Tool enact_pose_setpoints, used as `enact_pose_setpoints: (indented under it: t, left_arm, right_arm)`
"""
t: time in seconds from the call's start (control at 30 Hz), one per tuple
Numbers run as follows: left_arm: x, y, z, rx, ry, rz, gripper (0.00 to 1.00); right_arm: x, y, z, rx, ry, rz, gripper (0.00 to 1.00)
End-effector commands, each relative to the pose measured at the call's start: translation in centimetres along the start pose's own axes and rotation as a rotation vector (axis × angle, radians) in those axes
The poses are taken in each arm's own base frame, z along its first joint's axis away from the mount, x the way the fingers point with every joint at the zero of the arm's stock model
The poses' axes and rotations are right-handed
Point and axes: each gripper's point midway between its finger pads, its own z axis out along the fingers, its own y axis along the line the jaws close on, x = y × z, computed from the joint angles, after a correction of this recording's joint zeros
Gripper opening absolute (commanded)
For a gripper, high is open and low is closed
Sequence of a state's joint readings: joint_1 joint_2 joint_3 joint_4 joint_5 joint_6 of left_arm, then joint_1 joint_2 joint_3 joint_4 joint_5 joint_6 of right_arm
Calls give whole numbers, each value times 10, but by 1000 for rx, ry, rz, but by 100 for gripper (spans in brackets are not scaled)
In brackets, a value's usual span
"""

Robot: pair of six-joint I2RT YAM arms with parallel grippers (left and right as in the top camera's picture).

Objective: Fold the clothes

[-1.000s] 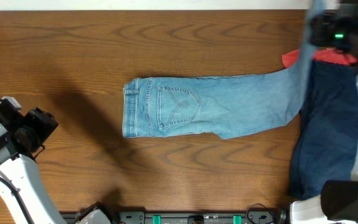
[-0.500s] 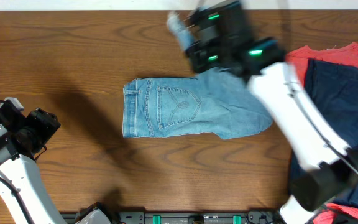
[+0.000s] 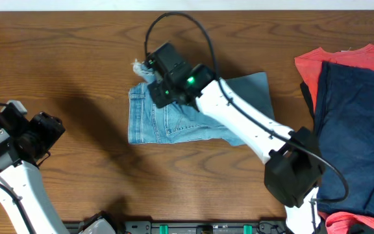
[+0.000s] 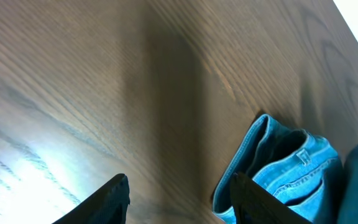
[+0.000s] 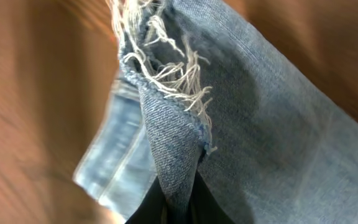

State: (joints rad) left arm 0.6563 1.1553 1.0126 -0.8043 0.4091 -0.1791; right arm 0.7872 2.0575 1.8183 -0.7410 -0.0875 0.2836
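R arm stretched leftward, R gripper (image 3: 149, 71) clamped on jeans (image 3: 145, 122) — L gripper (image 4: 179, 202) w/ jaws apart

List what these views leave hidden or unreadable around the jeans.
- Overhead: the right arm covers the middle of the jeans.
- Right wrist: denim pinched in the right gripper hides part of the jeans behind it.
- Left wrist: the jeans run off the bottom edge.
- Overhead: the dark navy garment is cut by the right edge and overlies part of the red-orange garment.
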Motion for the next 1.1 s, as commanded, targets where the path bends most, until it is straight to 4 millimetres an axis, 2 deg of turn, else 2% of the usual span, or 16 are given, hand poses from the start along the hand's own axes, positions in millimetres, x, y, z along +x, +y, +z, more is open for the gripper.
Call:
enact_pose_setpoints:
  t: [0.0,0.1,0.2,0.23,0.3,0.37,0.4,0.47,0.57,0.67,0.77,0.9,0.97,1.03,1.07]
  left_arm:
    - [-5,-9,-5,22,-17,31,54]
    - [-5,-9,-5,21,-17,31,54]
    - [-5,-9,-5,22,-16,31,55]
    - [-5,-9,-5,22,-16,31,55]
    - [-5,-9,-5,22,-17,31,55]
    - [-5,-9,-5,22,-16,31,55]
    - [-5,-9,-5,22,-16,31,55]
    - [-5,-9,-5,22,-16,31,55]
    - [-5,-9,-5,22,-17,31,55]
    - [-5,-20,-5,74,-14,54,55]
    - [3,-68,-9,306,5,216,56]
    - [30,-111,-11,454,63,405,55]
    - [49,-130,-7,499,105,512,54]
    - [70,-149,-2,547,152,629,50]
    - [81,-157,4,556,175,692,49]
  right_arm:
    - [4,19,5,-10,2,1,1]
    - [8,30,5,-12,7,-20,1]
    - [14,30,6,8,24,-29,1]
    - [16,28,5,24,30,-29,5]
    - [18,23,5,47,36,-28,23]
    - [20,19,5,67,43,-28,51]
    - [21,17,5,75,47,-29,58]
    - [23,15,5,79,56,-53,63]
    - [16,9,-1,83,40,-70,64]
    - [5,-6,-16,92,9,-38,62]
    - [-9,-32,-44,117,-29,15,56]
    - [-12,-77,-83,171,-42,157,46]
    - [-5,-105,-99,210,-23,277,38]
    - [10,-133,-113,253,18,423,15]
    - [19,-144,-117,263,47,489,9]
